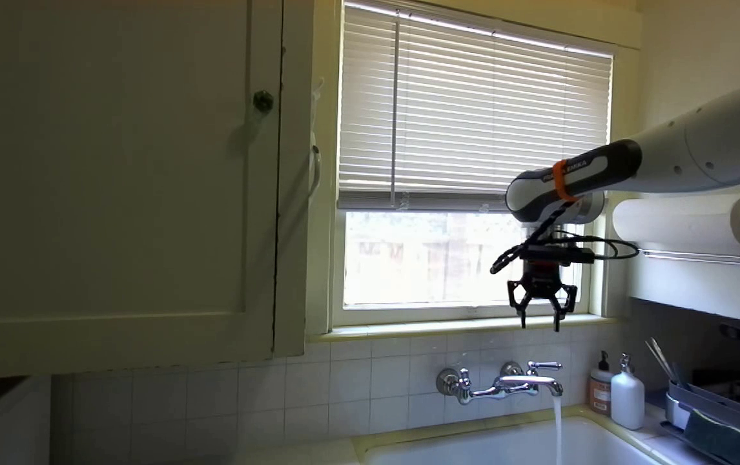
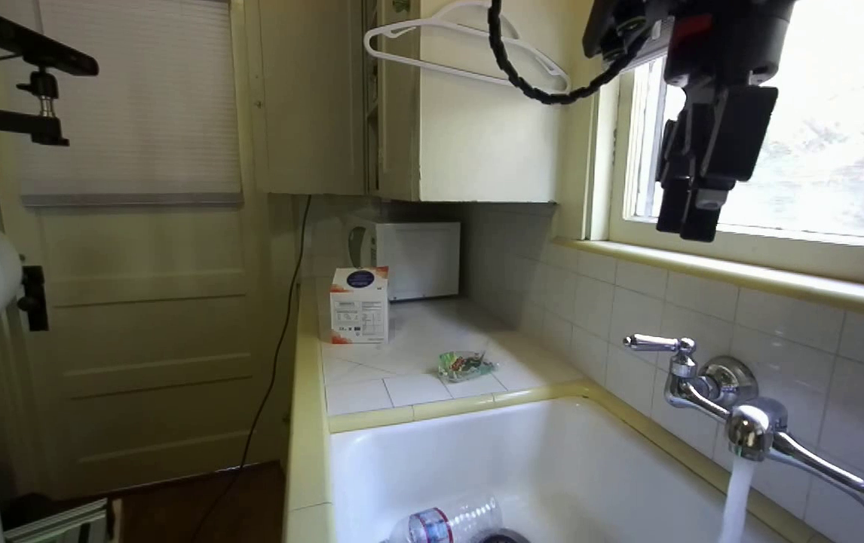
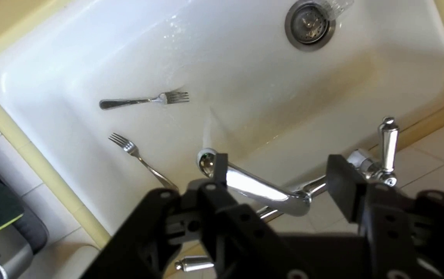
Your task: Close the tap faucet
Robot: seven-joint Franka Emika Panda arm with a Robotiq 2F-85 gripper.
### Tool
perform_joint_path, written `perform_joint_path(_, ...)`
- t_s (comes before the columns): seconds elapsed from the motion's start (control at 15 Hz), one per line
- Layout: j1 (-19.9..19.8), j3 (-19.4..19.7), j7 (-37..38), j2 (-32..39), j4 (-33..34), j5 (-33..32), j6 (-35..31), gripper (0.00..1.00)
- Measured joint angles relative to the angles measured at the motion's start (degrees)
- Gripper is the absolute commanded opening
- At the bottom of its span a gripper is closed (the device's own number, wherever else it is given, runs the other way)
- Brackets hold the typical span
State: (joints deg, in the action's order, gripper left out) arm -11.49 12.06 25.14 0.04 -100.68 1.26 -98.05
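Observation:
The chrome tap faucet point(image 1: 528, 382) is mounted on the tiled wall above the sink, also seen in an exterior view point(image 2: 755, 428). Water runs from its spout point(image 3: 260, 185) in every view. One lever handle point(image 2: 652, 343) shows at the wrist view's right point(image 3: 389, 149), standing upright there. The other lever handle point(image 1: 544, 365) points sideways; in the wrist view point(image 3: 194, 263) it is partly hidden behind a finger. My gripper point(image 1: 540, 320) points down, open and empty, at window-sill height above the faucet. In the wrist view its fingers point(image 3: 280, 170) stand apart over the spout, touching nothing.
A white sink point(image 2: 402, 445) lies below, holding two forks point(image 3: 136, 101) and a clear plastic bottle point(image 2: 447, 520). A white bottle point(image 1: 628, 397), a brown soap bottle point(image 1: 600, 387) and a dish rack point(image 1: 725, 413) stand right of the faucet. The window sill point(image 1: 473, 326) projects behind the gripper.

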Motion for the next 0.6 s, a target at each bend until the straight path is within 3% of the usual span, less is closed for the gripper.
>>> perform_joint_path(0.6, -0.50, 1.04, -20.20, -5.71, -6.47, 1.21, -4.87, 1.00)
